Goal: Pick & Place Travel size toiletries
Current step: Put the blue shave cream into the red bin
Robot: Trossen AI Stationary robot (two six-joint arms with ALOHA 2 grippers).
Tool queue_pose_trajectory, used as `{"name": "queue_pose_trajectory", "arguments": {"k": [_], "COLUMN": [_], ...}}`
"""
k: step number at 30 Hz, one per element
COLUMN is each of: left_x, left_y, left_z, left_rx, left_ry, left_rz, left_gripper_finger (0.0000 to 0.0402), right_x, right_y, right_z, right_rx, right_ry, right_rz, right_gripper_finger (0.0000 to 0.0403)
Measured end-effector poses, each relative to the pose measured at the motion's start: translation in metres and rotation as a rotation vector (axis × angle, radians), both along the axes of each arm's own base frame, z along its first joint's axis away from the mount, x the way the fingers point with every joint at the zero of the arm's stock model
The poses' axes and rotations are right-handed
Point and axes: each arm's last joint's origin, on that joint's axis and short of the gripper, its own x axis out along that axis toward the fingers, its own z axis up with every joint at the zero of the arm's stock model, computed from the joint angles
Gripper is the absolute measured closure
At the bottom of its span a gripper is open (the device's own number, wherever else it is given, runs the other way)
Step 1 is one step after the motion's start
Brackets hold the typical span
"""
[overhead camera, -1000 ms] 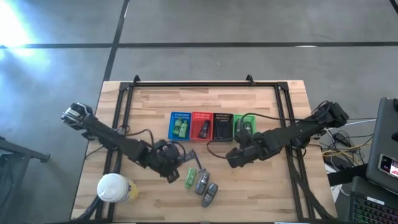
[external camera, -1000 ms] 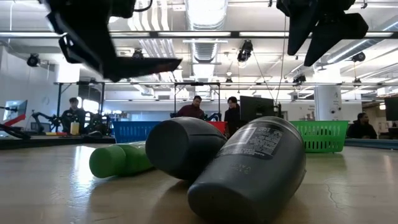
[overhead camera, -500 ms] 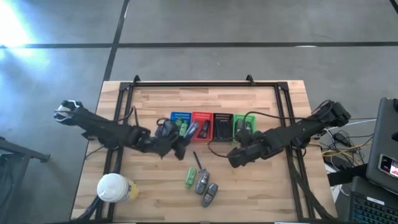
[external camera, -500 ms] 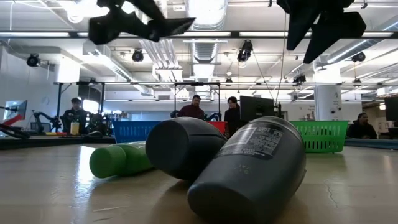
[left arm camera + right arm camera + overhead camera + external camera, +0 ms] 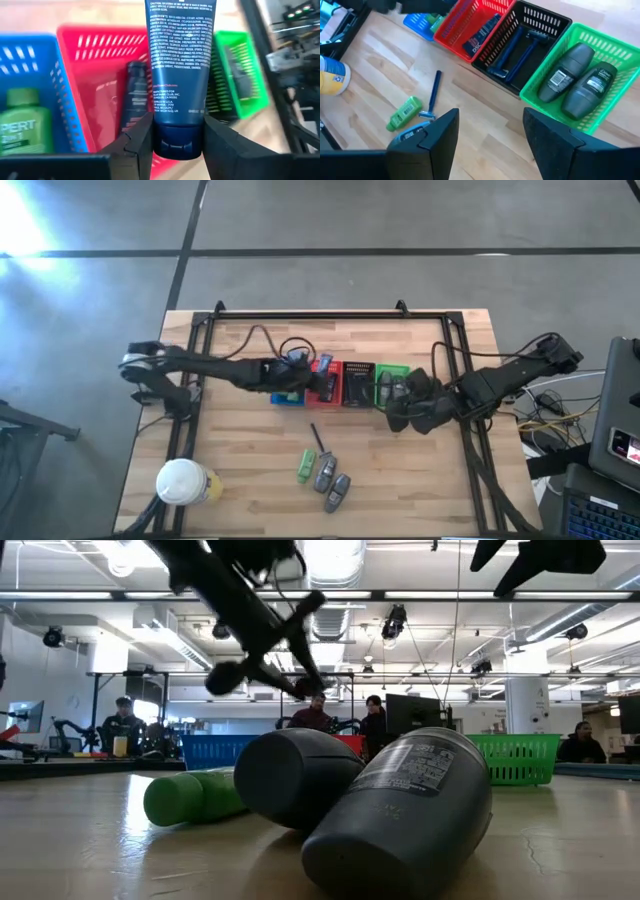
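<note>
My left gripper is shut on a dark blue tube, high over the red basket. My right gripper hangs open in the air by the green basket's near side and touches nothing. On the wood lie a green tube, a thin dark stick and two grey oval pieces, which fill the low view. My left gripper pinches the dark blue tube between its two fingers at the cap end. The tube's printed body runs on forward past the fingertips. It is lifted clear, above the red basket.
Four baskets stand in a row: blue with two green bottles, red with a dark tube, black with blue sticks, green with two grey ovals. A white-lidded cup stands near the near left corner.
My left gripper, carrying the dark tube, has swung from near the loose items toward the far edge and the right, and now stands over the red basket. My right gripper has drawn back toward the right and risen a little. The items on the wood have stayed put.
</note>
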Motion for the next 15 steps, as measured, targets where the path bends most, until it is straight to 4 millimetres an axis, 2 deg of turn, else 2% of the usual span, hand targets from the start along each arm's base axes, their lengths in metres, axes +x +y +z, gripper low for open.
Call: {"name": "queue_pose_trajectory", "arguments": {"k": [6,10,15], "left_x": [0.011,0.017,0.021], "left_y": [0.015,0.018,0.019], "left_z": [-0.032,-0.042,-0.042], "left_rx": [-0.087,-0.102,-0.073], "left_ry": [0.069,0.088,0.113], "left_rz": [0.087,0.12,0.118], "left_gripper_finger": [0.0264,0.0264,0.0254], "right_x": [-0.001,-0.002,-0.003], "right_y": [0.0,-0.001,0.0], "right_z": [-0.006,-0.011,-0.014], "right_rx": [0.008,0.01,0.021], "right_ry": [0.01,0.023,0.027], "right_rz": [-0.02,-0.032,-0.042], "right_gripper_finger": [0.0173,0.016,0.0146]}}
